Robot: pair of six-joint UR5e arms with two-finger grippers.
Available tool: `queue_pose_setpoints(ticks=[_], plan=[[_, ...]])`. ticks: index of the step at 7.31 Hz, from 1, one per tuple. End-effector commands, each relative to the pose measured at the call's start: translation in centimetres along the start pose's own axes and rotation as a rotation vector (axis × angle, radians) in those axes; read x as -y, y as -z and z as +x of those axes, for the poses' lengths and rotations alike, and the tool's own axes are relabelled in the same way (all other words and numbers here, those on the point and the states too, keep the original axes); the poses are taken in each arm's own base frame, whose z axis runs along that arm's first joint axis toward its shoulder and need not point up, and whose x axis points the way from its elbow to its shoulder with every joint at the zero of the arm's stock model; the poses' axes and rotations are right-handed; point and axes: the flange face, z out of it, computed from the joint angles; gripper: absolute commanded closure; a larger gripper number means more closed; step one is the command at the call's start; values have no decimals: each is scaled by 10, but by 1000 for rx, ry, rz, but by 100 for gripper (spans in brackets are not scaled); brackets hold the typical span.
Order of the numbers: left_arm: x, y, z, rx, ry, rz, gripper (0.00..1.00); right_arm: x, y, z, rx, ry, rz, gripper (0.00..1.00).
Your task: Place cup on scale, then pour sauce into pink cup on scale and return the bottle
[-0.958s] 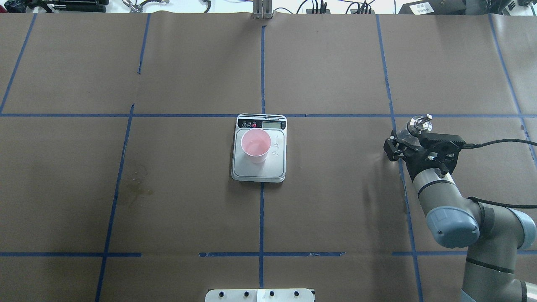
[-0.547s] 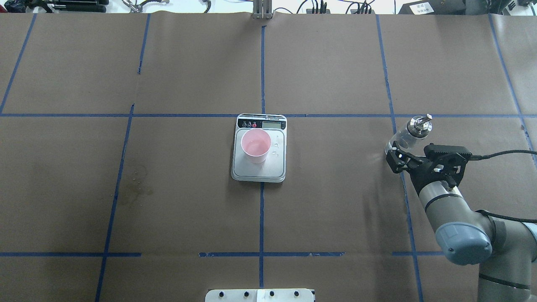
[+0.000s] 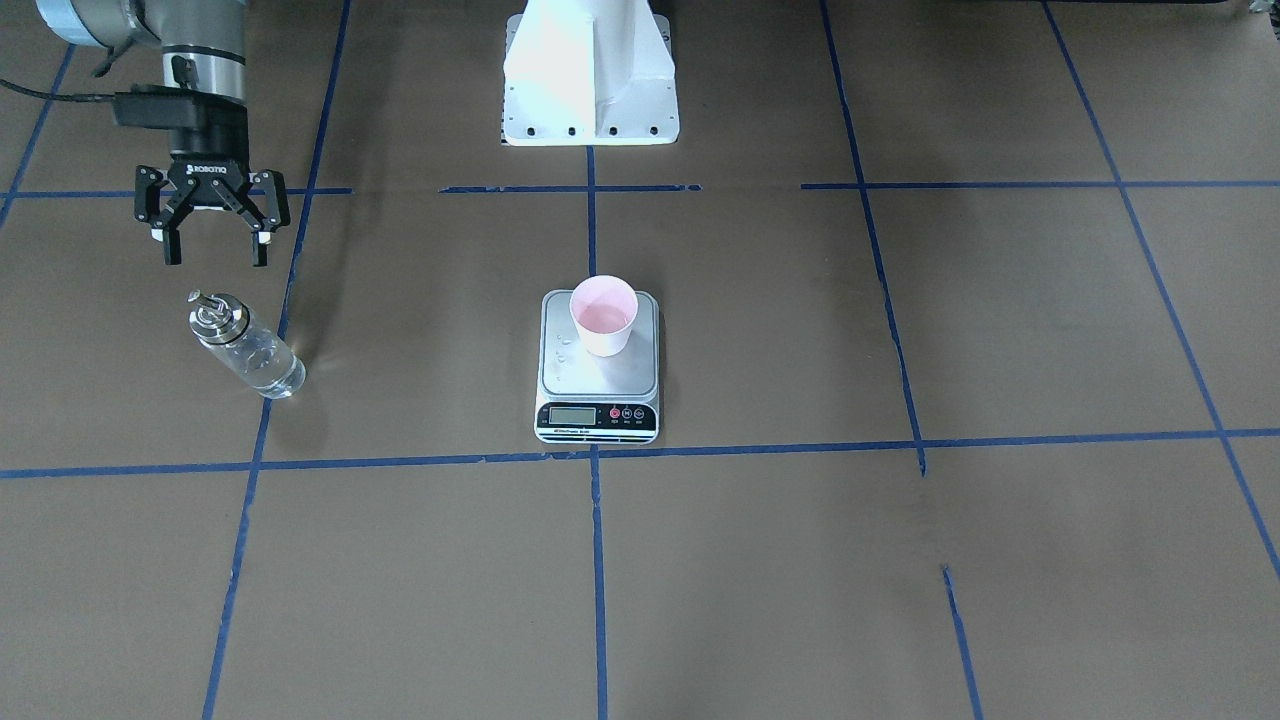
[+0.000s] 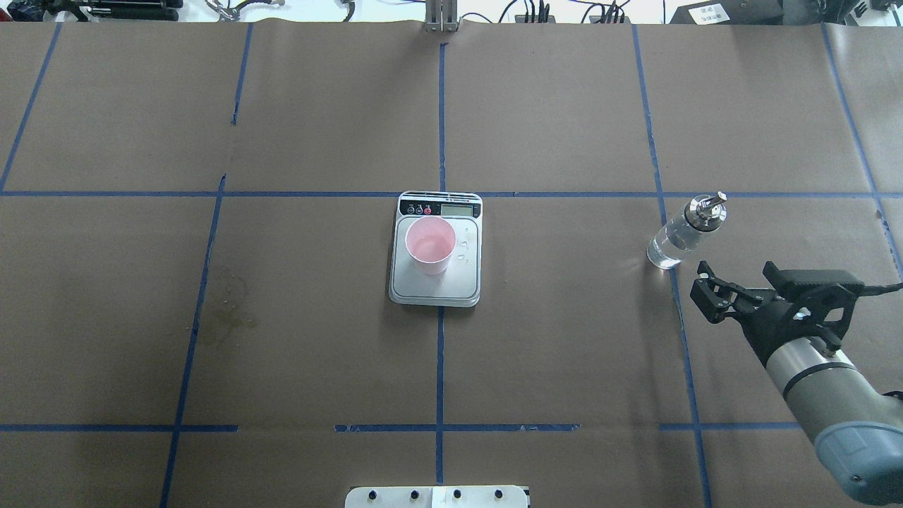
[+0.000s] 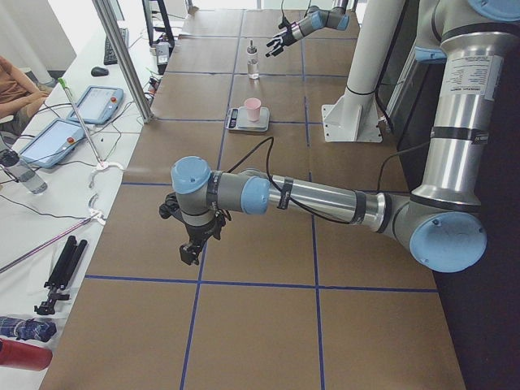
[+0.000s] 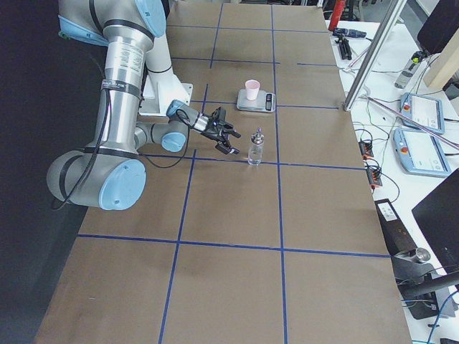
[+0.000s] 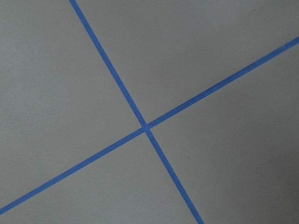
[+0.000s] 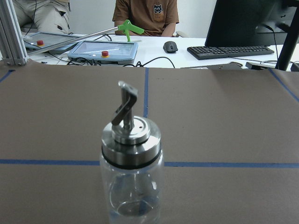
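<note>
The pale pink cup [image 4: 429, 243] stands on the silver scale [image 4: 435, 295] at the table's middle, also in the front view, cup [image 3: 603, 315] on scale [image 3: 598, 385]. A few droplets lie on the platform beside it. The clear glass bottle [image 4: 681, 233] with a metal cap stands upright on the table at the right, with clear sauce low inside; it stands left of centre in the right wrist view [image 8: 132, 172]. My right gripper [image 4: 705, 293] is open and empty, a short way back from the bottle [image 3: 245, 345], as the front view [image 3: 215, 255] shows. My left gripper [image 5: 188, 252] hangs over bare table; I cannot tell its state.
The white robot base [image 3: 590, 70] stands at the near edge. A faint stain [image 4: 229, 310] marks the paper left of the scale. Beyond the far edge are a metal post [image 4: 441, 17], tablets [image 8: 103, 50], a keyboard [image 8: 229, 51] and seated people.
My right gripper has come off the bottle and drawn back toward the robot. The bottle stays upright where it was. The cup and scale have not moved.
</note>
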Motion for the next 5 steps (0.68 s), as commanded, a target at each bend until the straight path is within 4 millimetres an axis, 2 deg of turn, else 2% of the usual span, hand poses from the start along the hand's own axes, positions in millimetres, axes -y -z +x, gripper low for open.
queue_pose_setpoints(ticks=[1,3,4,5], plan=[[-1,1,0,1,0,1,0,41,36,10,18,-10,3,0],[-1,1,0,1,0,1,0,67,38,21,-12,39,24,0],[-1,1,0,1,0,1,0,88,32,34,-50,50,-14,0],[0,2,1,0,1,3,0,120,30,50,-65,88,-53,0]])
